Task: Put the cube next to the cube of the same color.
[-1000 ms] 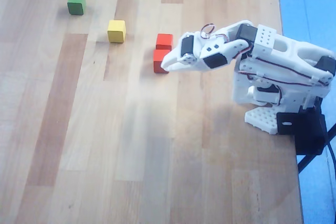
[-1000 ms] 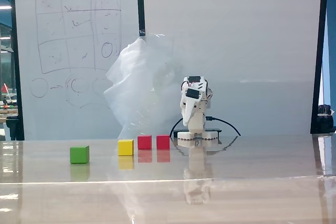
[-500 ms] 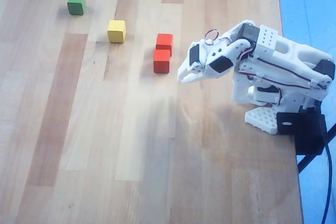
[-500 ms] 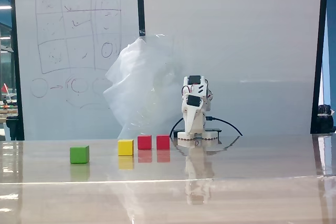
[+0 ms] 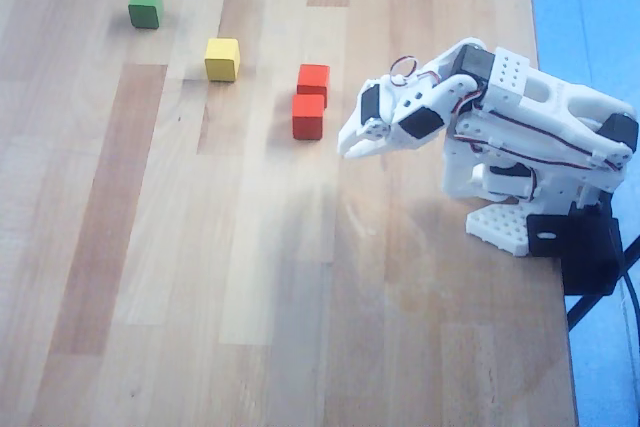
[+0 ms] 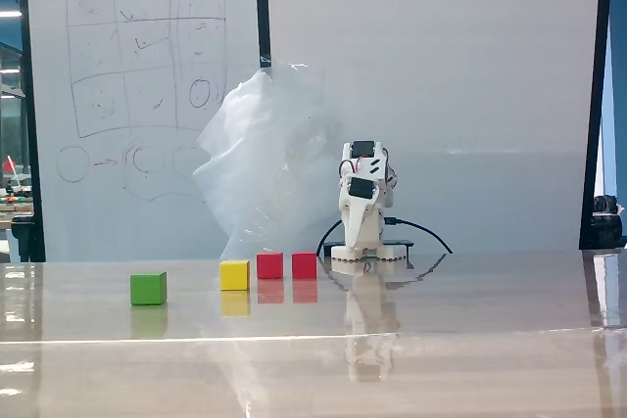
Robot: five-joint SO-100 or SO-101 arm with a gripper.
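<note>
The table [image 5: 150, 247] looks like wood, made of long joined planks in pale and reddish tones with visible grain; in the fixed view its top is glossy enough to mirror the cubes and the arm. The two red-orange cubes [image 5: 313, 79] [image 5: 308, 116], the yellow cube [image 5: 222, 59] and the green cube [image 5: 146, 7] have flat, matt painted faces with crisp edges. The arm [image 5: 520, 117] is smooth white plastic with black blocks set into it and thin dark wires along its side; its base plate [image 5: 500, 227] is perforated. Behind it, in the fixed view, sits a crumpled sheet of translucent plastic film [image 6: 265, 163] before a smooth whiteboard [image 6: 147, 95].
</note>
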